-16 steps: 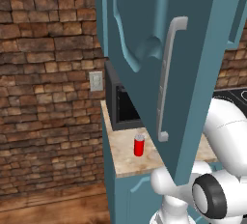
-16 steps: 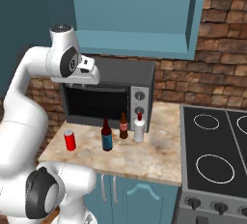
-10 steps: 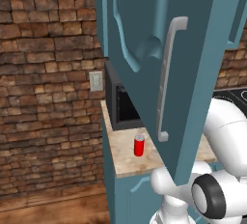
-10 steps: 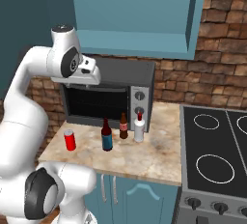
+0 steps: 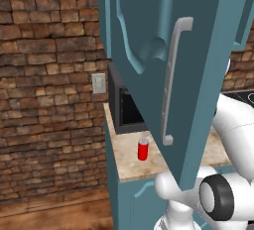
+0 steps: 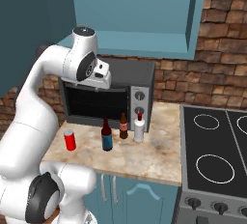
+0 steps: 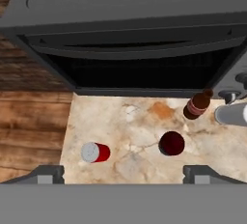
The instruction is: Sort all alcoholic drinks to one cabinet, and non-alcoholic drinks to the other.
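The tool [image 7: 123, 172] hangs high over the desk [image 7: 144, 121] with its jaws spread wide and nothing between them, looking straight down on the drinks. Almost directly beneath it stands a dark bottle [image 6: 106, 135] seen cap-on; the red can [image 7: 95, 152] sits off to one side of it, well apart. Farther ahead of the tool, close to the microwave [image 6: 108, 97], are the brown bottle with the red label [image 6: 123, 126] and, just beside that, the pale bottle with the red cap [image 6: 139, 128]. An upper cabinet [image 6: 130, 10] stands open above the microwave.

The can is probably the lightest and easiest piece — thin-walled, so a firm squeeze could dent it; its round sides are smooth, and a hold around the middle of the body seems safest. The bottles look stiff but top-heavy and slick (glass, most likely, and so breakable if dropped). A hold on the body just below the shoulder should keep one from swinging; the narrow neck gives less surface. The two rear bottles stand close together — fingers coming down around one may nudge the other.
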